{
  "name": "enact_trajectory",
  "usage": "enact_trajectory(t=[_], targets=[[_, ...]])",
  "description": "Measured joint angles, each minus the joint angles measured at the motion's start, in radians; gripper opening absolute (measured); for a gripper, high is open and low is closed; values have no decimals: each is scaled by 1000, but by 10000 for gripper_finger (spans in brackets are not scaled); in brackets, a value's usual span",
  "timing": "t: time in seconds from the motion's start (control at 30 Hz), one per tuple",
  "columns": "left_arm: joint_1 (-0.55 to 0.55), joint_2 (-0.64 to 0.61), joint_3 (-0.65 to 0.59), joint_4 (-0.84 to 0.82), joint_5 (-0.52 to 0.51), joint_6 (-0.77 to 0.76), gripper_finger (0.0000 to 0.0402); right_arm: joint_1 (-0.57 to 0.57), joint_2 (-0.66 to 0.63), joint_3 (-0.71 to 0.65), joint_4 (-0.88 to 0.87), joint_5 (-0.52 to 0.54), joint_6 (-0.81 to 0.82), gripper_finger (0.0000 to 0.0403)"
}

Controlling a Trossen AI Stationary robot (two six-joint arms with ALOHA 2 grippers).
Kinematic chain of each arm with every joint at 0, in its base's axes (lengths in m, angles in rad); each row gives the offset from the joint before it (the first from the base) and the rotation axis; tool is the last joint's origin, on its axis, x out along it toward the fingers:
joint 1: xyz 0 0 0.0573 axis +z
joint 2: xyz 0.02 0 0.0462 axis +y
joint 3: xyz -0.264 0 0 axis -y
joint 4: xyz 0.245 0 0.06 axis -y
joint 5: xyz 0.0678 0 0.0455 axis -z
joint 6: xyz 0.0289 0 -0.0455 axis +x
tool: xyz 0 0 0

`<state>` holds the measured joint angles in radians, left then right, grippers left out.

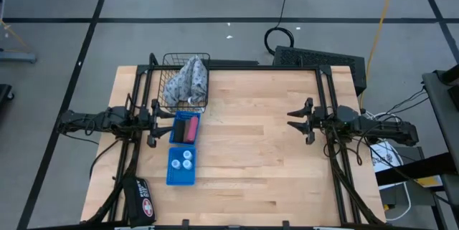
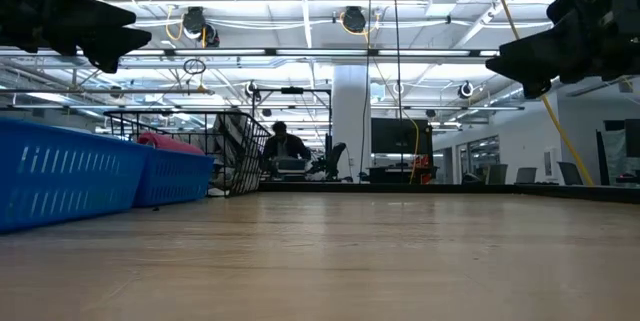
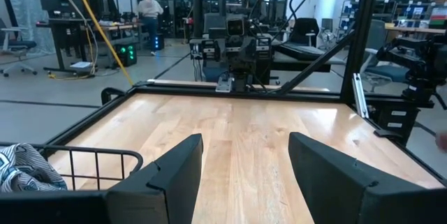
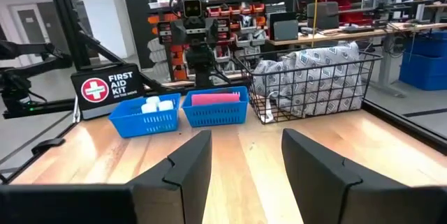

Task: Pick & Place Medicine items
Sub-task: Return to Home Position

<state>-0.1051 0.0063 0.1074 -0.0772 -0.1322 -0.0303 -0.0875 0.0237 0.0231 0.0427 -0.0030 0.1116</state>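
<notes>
Down near the left edge of the wooden table (image 1: pixel 258 158), counted three white bottles (image 1: pixel 182 160) standing close together in the first blue basket (image 1: pixel 172 181). Spotted the pink tube (image 1: pixel 191 129) and the black container (image 1: pixel 179 128) lying next to each other in the second blue basket (image 1: pixel 188 115), with the pink one on the side toward the middle of the table. Found a wire basket (image 1: pixel 179 58) just past that one, with a grey cloth (image 1: pixel 188 78) bunched up inside. Noticed a black first aid kit (image 1: pixel 141 200) at the left corner, closest to the basket with the bottles. Saw the left gripper (image 1: pixel 155 123) hanging just beside the second blue basket, fingers partly open and holding nothing. Saw the right gripper (image 1: pixel 295 120) far over on the other side, well apart from the baskets, fingers also partly open with nothing between them. Looked level across the table and saw both grippers up high, not touching the wood. Caught sight of a person (image 2: pixel 283 146) sitting at a desk far back in the room.
</notes>
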Motion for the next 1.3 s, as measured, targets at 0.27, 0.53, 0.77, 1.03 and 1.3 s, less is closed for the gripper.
enact_trajectory(t=[0.27, 0.53, 0.77, 1.03, 1.3], targets=[[0, 0, 0, 0, 0, 0, 223, 0, 2, 0, 12, 3, 0, 164], [0, 0, 0, 0, 0, 0, 223, 0, 2, 0, 13, 3, 0, 163], [0, 0, 0, 0, 0, 0, 223, 0, 2, 0, 15, 2, 0, 162], [0, 0, 0, 0, 0, 0, 223, 0, 2, 0, 16, 2, 0, 163], [0, 0, 0, 0, 0, 0, 223, 0, 2, 0, 16, 2, 0, 163]])
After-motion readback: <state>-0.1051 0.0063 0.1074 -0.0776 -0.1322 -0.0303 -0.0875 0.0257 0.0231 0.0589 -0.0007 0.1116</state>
